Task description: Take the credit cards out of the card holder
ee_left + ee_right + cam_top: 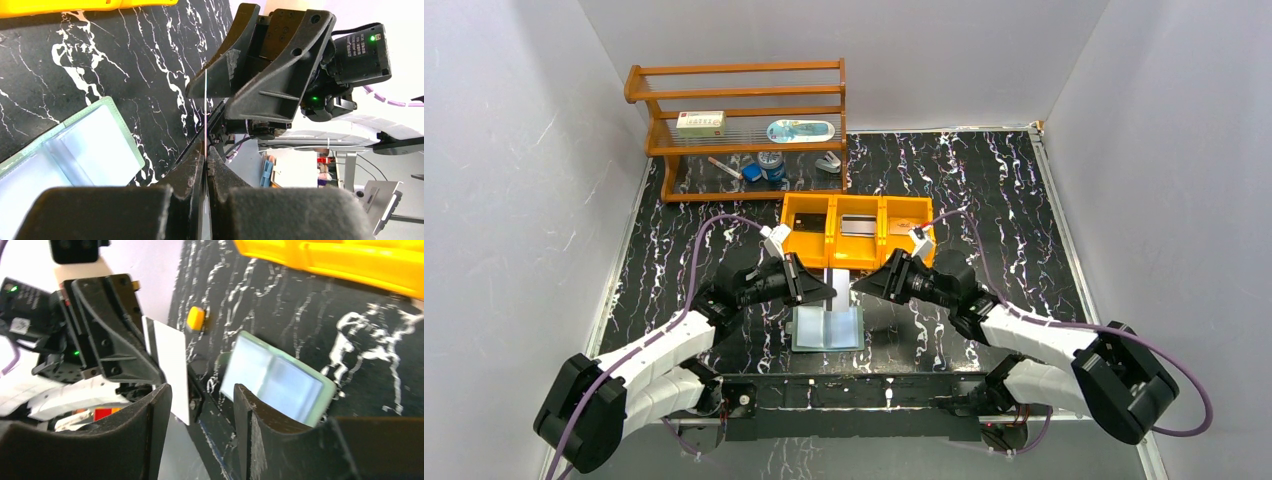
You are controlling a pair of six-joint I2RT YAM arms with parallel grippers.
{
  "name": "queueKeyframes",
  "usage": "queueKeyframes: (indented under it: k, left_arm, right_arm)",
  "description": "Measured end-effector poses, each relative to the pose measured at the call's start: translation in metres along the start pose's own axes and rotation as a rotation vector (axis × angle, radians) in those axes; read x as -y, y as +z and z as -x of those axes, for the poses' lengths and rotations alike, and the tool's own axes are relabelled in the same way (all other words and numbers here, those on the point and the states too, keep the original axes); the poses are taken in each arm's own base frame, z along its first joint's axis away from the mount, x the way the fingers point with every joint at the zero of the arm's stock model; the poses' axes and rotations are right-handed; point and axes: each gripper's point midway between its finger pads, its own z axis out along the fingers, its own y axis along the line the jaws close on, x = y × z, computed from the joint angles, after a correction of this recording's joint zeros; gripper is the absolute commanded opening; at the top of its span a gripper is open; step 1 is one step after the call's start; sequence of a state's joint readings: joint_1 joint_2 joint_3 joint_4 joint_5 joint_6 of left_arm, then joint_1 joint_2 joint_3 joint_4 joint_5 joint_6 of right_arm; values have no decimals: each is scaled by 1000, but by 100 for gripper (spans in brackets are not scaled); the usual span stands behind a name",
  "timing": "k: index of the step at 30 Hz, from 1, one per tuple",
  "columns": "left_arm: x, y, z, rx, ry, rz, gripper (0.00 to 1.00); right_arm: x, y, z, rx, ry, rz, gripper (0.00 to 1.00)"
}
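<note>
Centrally in the overhead view, the left end effector [827, 287] is clamped on a pale credit card [169, 365] held on edge above the bench [1024, 220], while the right end effector [202, 395] faces it with jaws apart. Just below them the green card holder [827, 328] lies open and flat, in front of the orange tray [807, 248].

I am viewing a matt green card holder [827, 328] with glossy pale pockets, a smooth plastic card [172, 370], a shiny orange plastic tray [856, 260], a polished wooden rack [734, 70], a glossy marbled table [1024, 220].
</note>
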State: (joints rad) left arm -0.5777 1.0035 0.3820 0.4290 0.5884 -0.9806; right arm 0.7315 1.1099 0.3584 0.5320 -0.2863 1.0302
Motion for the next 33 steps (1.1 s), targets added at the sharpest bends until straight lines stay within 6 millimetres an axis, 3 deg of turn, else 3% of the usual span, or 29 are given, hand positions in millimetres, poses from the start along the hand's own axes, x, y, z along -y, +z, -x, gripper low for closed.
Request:
queueKeyframes:
  k: [5,16,33]
  left_arm:
    - [5,0,1,-2,5,-22,0]
    - [9,-1,-3,-24,20,-46,0]
    - [16,-2,-2,-28,36,-74,0]
  right_arm:
    - [-24,6,-4,-45,16,135,50]
    - [-33,11,-15,-124,48,226,28]
    - [-44,8,-14,-131,32,284,28]
